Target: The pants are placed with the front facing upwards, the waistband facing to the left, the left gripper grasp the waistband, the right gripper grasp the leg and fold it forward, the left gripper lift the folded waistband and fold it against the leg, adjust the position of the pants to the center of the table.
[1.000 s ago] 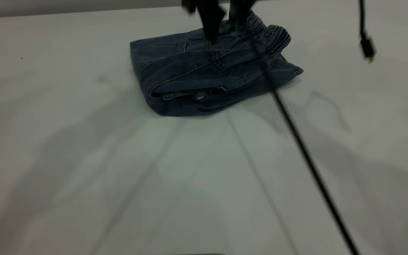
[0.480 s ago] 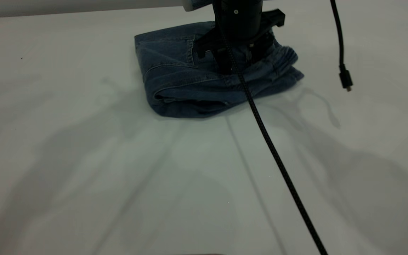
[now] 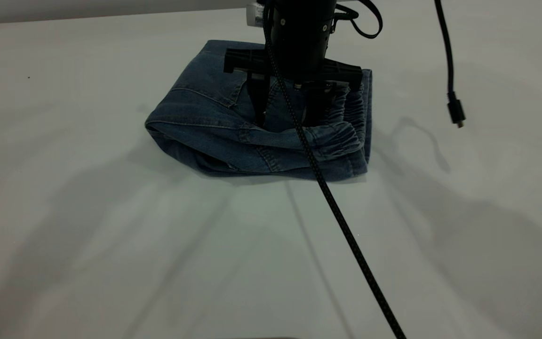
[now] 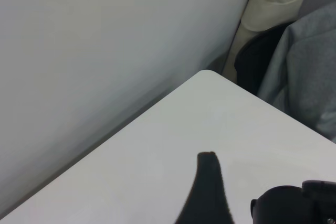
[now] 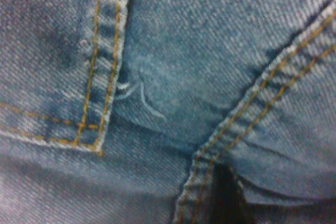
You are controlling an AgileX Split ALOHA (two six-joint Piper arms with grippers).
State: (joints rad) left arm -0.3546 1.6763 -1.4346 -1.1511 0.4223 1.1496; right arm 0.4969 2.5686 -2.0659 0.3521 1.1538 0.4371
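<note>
I had the right gripper (image 3: 286,123) planted on the folded pants (image 3: 205,117), jaws spread, both tips pressing into the denim. The waistband (image 3: 341,141) lay doubled over just in front of and beside the tips. To slide the bundle toward the middle of the table (image 3: 111,235), I judged steady downward pressure and a slow drag best, so the layers moved together. The left gripper (image 4: 207,192) sat well off near the table's corner; I couldn't tell its state.
</note>
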